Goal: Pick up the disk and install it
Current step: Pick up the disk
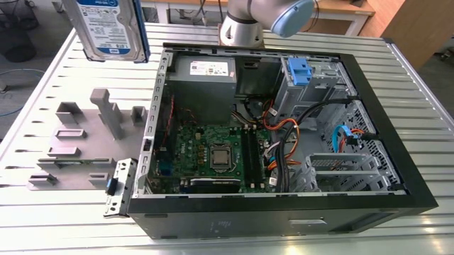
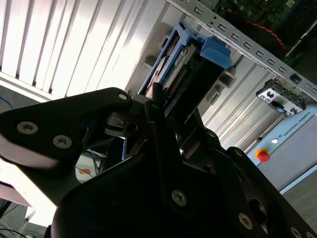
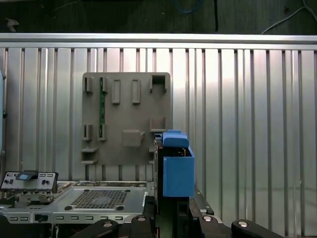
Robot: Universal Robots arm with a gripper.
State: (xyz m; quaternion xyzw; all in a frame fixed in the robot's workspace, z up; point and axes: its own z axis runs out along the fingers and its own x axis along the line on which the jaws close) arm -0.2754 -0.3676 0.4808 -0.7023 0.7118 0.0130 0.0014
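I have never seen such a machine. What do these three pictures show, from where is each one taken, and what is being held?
The machine is a robot arm at a ribbed metal table. The exterior view comes from a camera standing apart from the arm. It shows an open computer case with a green circuit board inside, and on that view's left a grey holder plate with slots. The two wrist views come from cameras riding on the arm, so they look along its black gripper. Its fingers are closed on the disk, a silver hard drive in a blue frame, held in the air clear of the table.
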